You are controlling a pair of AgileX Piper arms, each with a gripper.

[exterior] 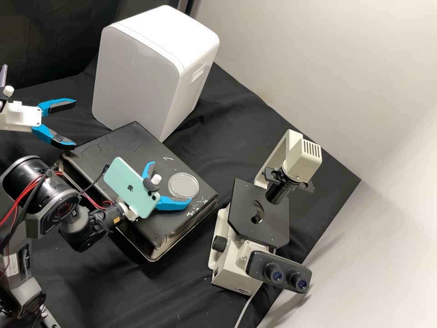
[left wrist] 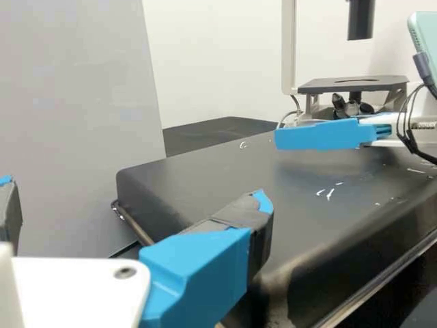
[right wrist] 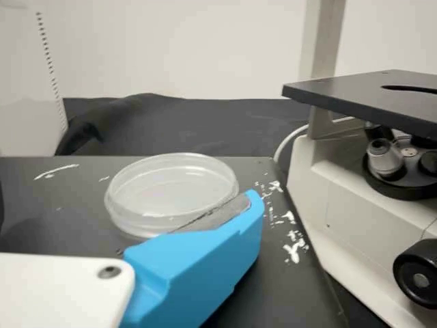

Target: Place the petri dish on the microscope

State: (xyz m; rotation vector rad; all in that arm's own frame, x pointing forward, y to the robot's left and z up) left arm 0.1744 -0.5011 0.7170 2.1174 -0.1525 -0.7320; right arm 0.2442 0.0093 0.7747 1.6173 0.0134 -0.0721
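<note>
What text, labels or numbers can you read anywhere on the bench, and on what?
No text reads legibly.
Mint-green phone: a dark logo, no letters.
White microscope, base front: small red mark, too small to read.
White label at the high view's left edge: blurred.
Black metal tray: white scuffs only, not print.

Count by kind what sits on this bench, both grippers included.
Clear round plastic petri dish: 1
White microscope with black stage: 1
Flat black box: 1
Tall white plastic cabinet: 1
White grippers with blue fingers: 2 (left gripper, right gripper)
Total: 6
</note>
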